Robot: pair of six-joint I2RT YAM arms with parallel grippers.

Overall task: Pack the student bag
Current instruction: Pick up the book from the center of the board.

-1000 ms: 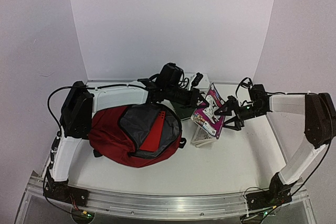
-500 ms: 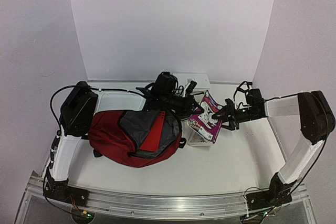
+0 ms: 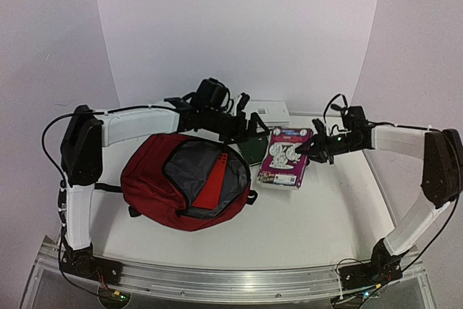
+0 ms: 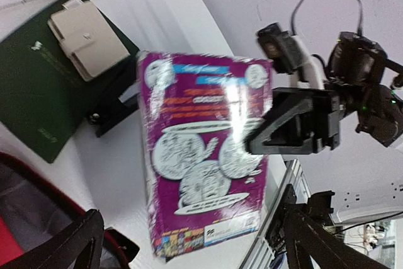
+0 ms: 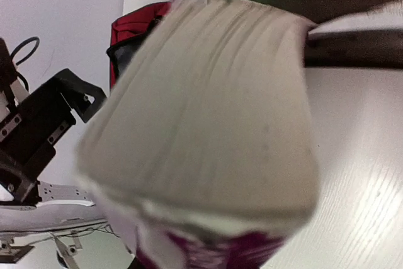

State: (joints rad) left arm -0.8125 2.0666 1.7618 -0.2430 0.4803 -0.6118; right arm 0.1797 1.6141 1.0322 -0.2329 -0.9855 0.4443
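The student bag (image 3: 155, 179) lies left of centre, dark red, its mouth unzipped to grey lining with a flat red folder (image 3: 215, 182) inside. Just right of it a thick purple book (image 3: 284, 157) is held up above the table, cover showing. My right gripper (image 3: 309, 148) is closed on the book's right edge, and one black finger (image 4: 286, 127) rests on the cover. The book's pale page edge (image 5: 208, 111) fills the right wrist view and hides those jaws. My left gripper (image 3: 253, 129) hovers behind the book, its fingers (image 4: 69, 244) wide apart and empty.
A dark green notebook (image 4: 38, 99) with a beige pouch (image 4: 88, 33) on it lies behind the bag's mouth, and a black item (image 4: 113, 108) pokes out beside it. A white box (image 3: 266, 112) stands at the back wall. Bare table lies in front of the book.
The left gripper let go of the book and drew back leftward. The right gripper closed on the book's right edge, and the book swung straighter, still up in the air.
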